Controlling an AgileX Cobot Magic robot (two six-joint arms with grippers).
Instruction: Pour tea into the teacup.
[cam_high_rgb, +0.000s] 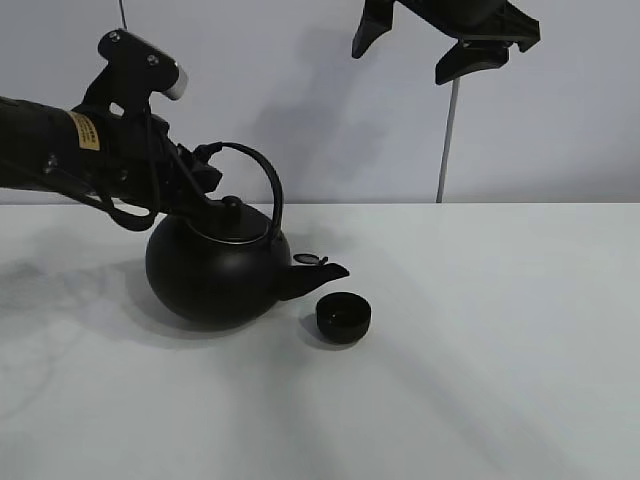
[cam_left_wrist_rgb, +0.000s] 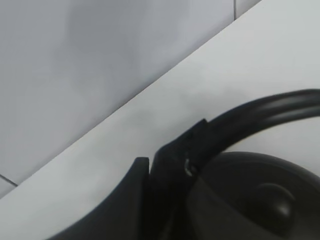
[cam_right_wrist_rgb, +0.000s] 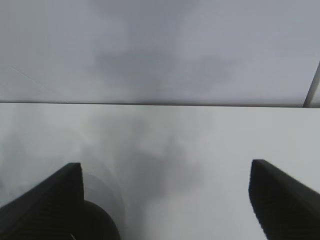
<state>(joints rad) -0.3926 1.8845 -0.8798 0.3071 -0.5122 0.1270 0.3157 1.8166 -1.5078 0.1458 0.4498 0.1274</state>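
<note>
The light-looking teacup (cam_high_rgb: 343, 317) sits on the bench (cam_high_rgb: 500, 350) just below the spout (cam_high_rgb: 318, 274) of the heavy, stiff-looking kettle (cam_high_rgb: 215, 275), left gripper (cam_high_rgb: 207, 165) jaws clamped on its arched handle (cam_high_rgb: 268, 178), right gripper (cam_high_rgb: 405, 58) jaws apart overhead

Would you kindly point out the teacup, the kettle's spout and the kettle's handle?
teacup (cam_high_rgb: 343, 318): exterior high view, inner bowl.
kettle's spout (cam_high_rgb: 318, 277): exterior high view, mid spout.
kettle's handle (cam_high_rgb: 272, 180): exterior high view, upper arch.

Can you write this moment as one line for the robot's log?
left gripper: shut on kettle | kettle: tilted, spout toward teacup | right gripper: open, raised, empty
</note>
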